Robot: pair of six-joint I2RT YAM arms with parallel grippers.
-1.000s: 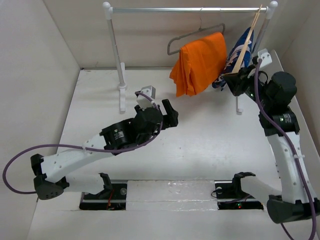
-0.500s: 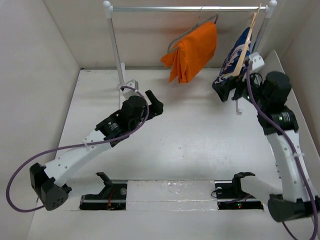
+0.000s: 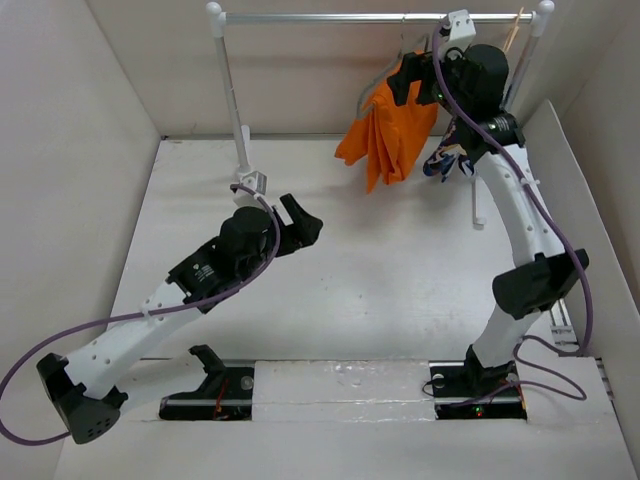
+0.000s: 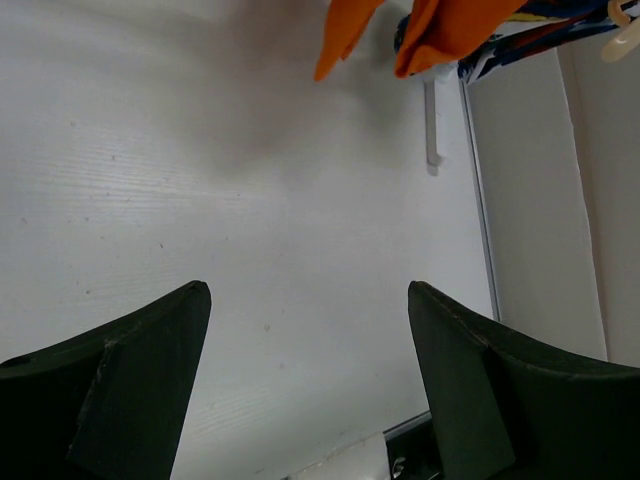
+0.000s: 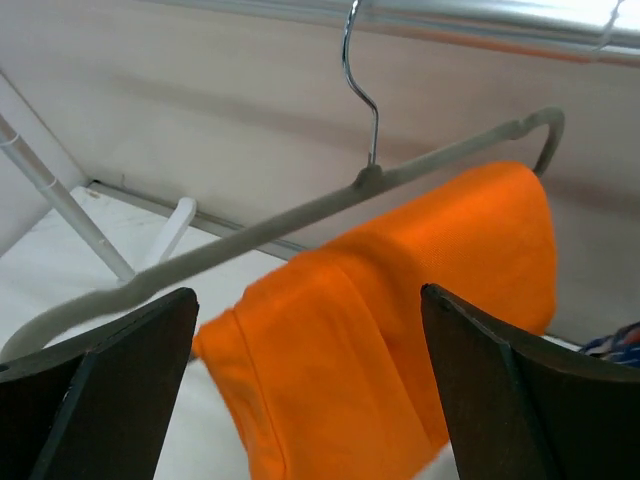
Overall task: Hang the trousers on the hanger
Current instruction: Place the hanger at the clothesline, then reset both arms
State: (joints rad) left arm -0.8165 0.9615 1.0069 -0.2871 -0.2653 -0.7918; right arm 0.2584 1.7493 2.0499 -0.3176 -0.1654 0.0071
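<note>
A white, faintly grained table (image 3: 400,270) fills the scene, walled in by plain pale panels. Across its far side stands a silvery metal clothes rail (image 3: 320,18) on white posts. The right arm reaches up to the rail's right part. The right gripper (image 5: 308,292) is level with the load, jaws spread wide and gripping nothing. The left arm lies low over the table's left half. The left gripper (image 4: 308,290) is likewise wide apart and empty, well clear of the rail.

The bright orange fabric trousers (image 3: 392,125) hang in smooth soft folds under the rail's right half. They are draped over the thin, matte grey triangular hanger (image 5: 300,215), which tilts with its left end low. Its shiny wire hook (image 5: 358,60) sits over the rail. Just right of them hangs a blue, white and red patterned garment (image 3: 447,158), partly hidden behind the right arm, on a light wooden hanger (image 3: 515,30).
</note>
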